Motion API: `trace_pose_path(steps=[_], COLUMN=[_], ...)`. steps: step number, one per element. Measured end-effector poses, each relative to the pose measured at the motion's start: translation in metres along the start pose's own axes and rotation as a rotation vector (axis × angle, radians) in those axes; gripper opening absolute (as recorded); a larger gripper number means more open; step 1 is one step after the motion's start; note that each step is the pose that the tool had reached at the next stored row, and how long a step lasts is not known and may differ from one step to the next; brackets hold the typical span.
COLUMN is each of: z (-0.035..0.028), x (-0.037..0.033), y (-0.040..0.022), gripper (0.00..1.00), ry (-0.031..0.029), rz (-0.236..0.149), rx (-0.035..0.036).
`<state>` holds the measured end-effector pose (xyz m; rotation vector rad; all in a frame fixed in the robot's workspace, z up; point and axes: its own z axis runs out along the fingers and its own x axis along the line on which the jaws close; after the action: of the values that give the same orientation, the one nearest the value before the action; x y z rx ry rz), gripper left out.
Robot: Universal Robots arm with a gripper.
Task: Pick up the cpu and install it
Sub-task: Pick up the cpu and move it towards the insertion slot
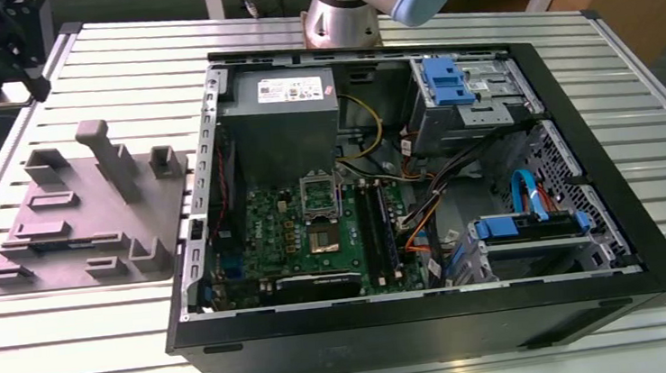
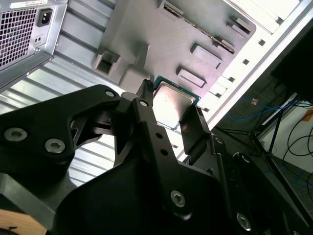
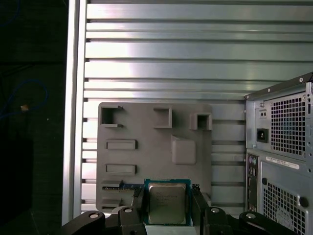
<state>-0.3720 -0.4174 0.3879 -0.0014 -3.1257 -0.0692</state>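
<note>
In both wrist views the cpu [image 3: 167, 203] [image 2: 176, 104], a small square chip with a silvery top and a green rim, sits between my black fingers [image 3: 138, 203] [image 2: 146, 115]. My gripper [image 3: 167, 192] [image 2: 171, 98] is shut on its two opposite edges and holds it in the air, well above the grey fixture plate [image 3: 156, 147] [image 2: 166, 39]. In the exterior view the green motherboard [image 1: 276, 232] lies inside the open computer case [image 1: 602, 217], and its metal socket frame [image 1: 319, 195] is near the board's middle. The arm [image 1: 348, 9] rises behind the case.
The fixture plate [image 1: 83, 222], with raised blocks and posts, lies on the slatted metal table [image 1: 70, 354] at the exterior view's left of the case. The case's rear panel [image 3: 281, 147] [image 2: 24, 29] stands beside the plate. Cables, drive bays and a power supply [image 1: 284, 109] crowd the case.
</note>
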Motion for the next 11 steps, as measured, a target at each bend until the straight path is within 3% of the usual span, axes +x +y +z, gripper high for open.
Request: trace_pose_path(steps=[11], z=[0.0000], x=[-0.0054], y=[0.0000], gripper=[0.47], ry=[-0.0001], rz=[0.000], rx=[0.0000])
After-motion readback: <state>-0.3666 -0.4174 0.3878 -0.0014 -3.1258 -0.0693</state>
